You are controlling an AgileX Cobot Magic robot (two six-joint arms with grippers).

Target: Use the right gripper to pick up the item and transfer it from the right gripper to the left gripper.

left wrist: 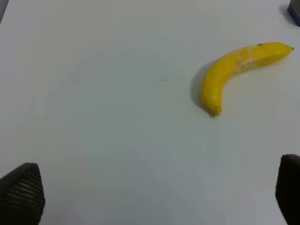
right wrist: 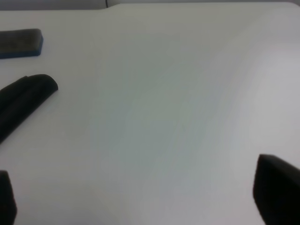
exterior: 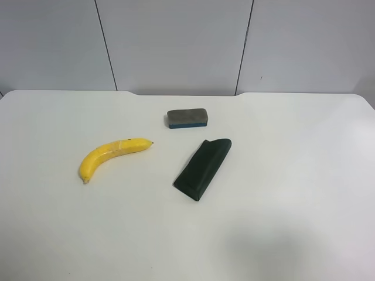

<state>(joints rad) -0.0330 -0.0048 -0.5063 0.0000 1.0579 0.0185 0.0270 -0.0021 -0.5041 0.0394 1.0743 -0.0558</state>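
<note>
The banana (exterior: 113, 156) lies toward the tabletop's (exterior: 304, 193) left edge (exterior view), beyond the wedge (right wrist: 21, 110) from the spread, empty right tool (right wrist: 140, 197); left tool (left wrist: 154, 197) nearer, also spread.

We look down from high on the white table (exterior: 304, 193). Our wrist cameras skim low across it, between them showing the banana (exterior: 111, 156), eraser (right wrist: 19, 42) and wedge (right wrist: 23, 105).
</note>
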